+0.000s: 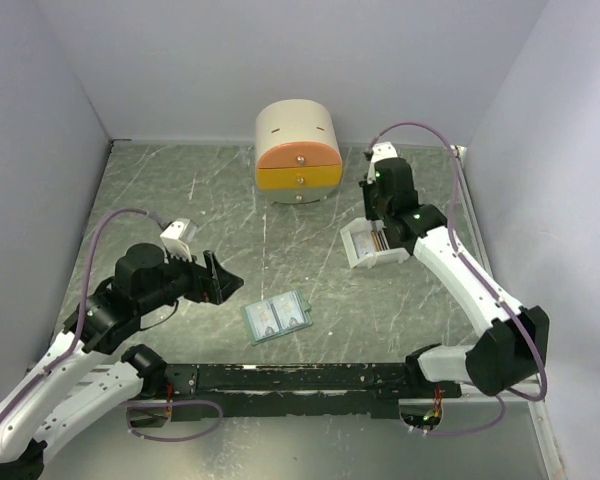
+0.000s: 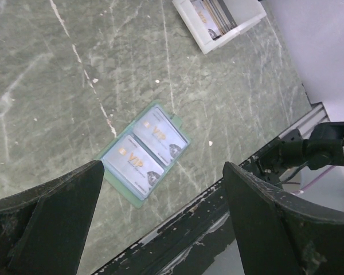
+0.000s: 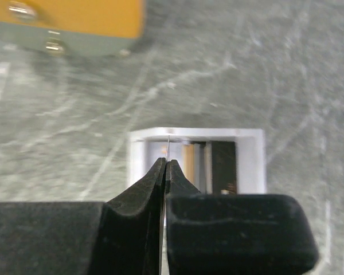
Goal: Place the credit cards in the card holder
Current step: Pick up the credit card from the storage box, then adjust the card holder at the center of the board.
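The card holder (image 1: 276, 317) (image 2: 144, 153) lies open flat on the table, grey-green, with a pale "VIP" card showing in each of its two translucent pockets. My left gripper (image 1: 212, 278) (image 2: 163, 223) hovers open just to its left, nothing between its fingers (image 2: 51, 223). My right gripper (image 1: 378, 228) (image 3: 165, 162) is above the white tray (image 1: 365, 250) (image 3: 252, 160), shut on a credit card (image 3: 168, 146) seen edge-on as a thin pale line sticking out past the tips. More credit cards (image 3: 221, 163) stand on edge in the tray.
A round cream-and-orange drawer box (image 1: 298, 152) (image 3: 69, 23) stands at the back centre of the table. A black rail (image 1: 300, 378) (image 2: 218, 229) runs along the near edge between the arm bases. Pale walls enclose the table on three sides.
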